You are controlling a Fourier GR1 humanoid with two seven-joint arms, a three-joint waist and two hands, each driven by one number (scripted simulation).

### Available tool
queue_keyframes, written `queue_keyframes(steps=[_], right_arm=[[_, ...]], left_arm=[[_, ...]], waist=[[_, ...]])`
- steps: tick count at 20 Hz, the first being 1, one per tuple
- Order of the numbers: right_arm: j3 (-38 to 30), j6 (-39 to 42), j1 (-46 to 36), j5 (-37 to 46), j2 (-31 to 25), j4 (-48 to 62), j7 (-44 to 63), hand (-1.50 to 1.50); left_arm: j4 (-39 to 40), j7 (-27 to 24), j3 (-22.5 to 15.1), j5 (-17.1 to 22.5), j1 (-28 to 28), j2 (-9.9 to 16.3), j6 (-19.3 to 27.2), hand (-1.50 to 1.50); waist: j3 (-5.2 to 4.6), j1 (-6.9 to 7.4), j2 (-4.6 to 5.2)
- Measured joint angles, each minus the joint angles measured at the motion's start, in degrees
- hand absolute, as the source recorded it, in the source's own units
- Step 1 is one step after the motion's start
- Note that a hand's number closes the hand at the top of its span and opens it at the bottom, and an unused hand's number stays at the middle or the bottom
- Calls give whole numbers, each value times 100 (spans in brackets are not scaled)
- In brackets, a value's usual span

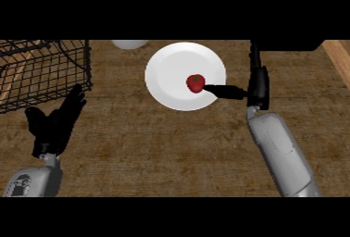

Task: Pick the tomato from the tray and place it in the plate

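Head view, looking steeply down on a brown wood-grain surface [178, 152].

Hidden or cut off: the right hand [236, 91] is seen edge-on. Its dark fingers [220, 90] extend left over the plate's right rim and end at the tomato's right side, and whether they pinch the tomato or merely touch it cannot be made out. The palm merges with a dark vertical part of the wrist, so the thumb is not separable. A dark block [284, 45] at the upper right is cut by the top of the scene. A pale rounded object [128, 44] at the top, left of the plate, shows only its lower part and cannot be identified. A light wooden strip [338, 58] runs off the right edge. The wire tray [41, 74] is cut off at the left and top edges.

Writing: faint dark marks on the left forearm [27, 182] are not legible. No other label can be read.

Containers: the white plate [174, 60] lies at the upper centre of the surface. The red tomato [196, 83], with a small dark stem spot on top, lies inside it, right of centre. Pale wooden shapes show through the black mesh of the tray, and nothing else can be distinguished inside it.

The left hand [54, 122] rests at the lower left, fingers straight and spread, tips overlapping the tray's lower right corner, holding nothing.
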Motion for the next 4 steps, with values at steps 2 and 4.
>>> queue_keyframes(steps=[2, 4], right_arm=[[-45, 90, 36, 49, -106, -54, 123, -150], [-118, 213, 143, 43, -228, -68, 109, -150]], left_arm=[[35, 30, -1, -63, -67, -46, 66, 0], [186, -97, -14, -130, -117, -111, 107, 0]], waist=[[1, -3, 1], [1, -8, 3]])
